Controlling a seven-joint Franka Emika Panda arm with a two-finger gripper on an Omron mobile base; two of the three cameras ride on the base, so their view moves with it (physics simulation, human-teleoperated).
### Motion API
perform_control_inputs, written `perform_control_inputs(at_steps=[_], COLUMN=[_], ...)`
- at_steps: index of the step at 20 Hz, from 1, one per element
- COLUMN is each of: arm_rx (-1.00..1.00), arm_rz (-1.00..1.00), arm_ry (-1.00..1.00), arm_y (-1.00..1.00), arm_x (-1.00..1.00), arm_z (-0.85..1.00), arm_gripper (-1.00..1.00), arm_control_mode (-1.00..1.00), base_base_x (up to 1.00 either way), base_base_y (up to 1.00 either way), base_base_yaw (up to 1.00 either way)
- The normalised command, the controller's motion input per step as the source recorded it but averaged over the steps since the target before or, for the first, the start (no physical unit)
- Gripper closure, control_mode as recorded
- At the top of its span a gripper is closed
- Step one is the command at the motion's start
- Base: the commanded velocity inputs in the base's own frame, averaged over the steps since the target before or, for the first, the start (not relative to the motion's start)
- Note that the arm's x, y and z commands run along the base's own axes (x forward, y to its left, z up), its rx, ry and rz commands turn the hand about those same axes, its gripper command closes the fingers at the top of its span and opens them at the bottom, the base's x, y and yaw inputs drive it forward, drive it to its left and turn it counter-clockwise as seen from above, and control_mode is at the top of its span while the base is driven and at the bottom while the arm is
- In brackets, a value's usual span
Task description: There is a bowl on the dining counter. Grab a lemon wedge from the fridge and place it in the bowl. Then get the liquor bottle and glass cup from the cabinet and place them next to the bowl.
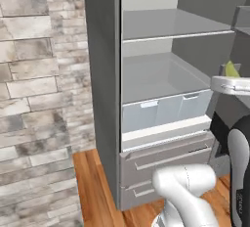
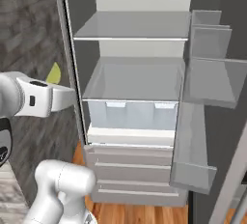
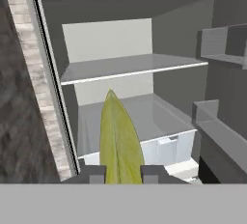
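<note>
Between pincer [image 3: 123, 172] fingers, lemon wedge [image 3: 119, 141], fridge [image 3: 144, 73] open

Yellow-green lemon wedge [image 3: 119, 141], grey fridge [image 2: 140, 25]

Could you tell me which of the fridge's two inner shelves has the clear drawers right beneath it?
The lower shelf; clear drawers sit directly below it, unlike the upper shelf.

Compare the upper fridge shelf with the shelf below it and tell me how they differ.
The upper shelf sits high in the fridge; the lower shelf sits just above the pale drawers. In the right base view the upper shelf shows as a thin, shallow slab, while the lower shelf shows a wider stretch of its top. Both are grey, flat and level, and nothing lies on either.
</note>
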Motion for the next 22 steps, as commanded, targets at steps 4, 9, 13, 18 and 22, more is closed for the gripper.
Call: perform_control_inputs(at_steps=[4,9,13,18,22], arm_rx=[0.00,0.00,0.00,0.00,0.00], arm_rz=[0.00,0.00,0.00,0.00,0.00], arm_ry=[0.00,0.00,0.00,0.00,0.00], arm_y=[0.00,0.00,0.00,0.00,0.00], arm_x=[0.00,0.00,0.00,0.00,0.00], arm_z=[0.00,0.00,0.00,0.00,0.00], arm_gripper=[1.00,1.00,1.00,1.00,1.00], arm_control_mode=[1.00,1.00,1.00,1.00,1.00], base_base_x=[-1.00,-0.97,-0.92,-0.81,-0.80], base_base_y=[0.72,0.91,0.96,0.76,0.70], base_base_yaw=[-0.11,-0.18,-0.30,-0.48,-0.51])
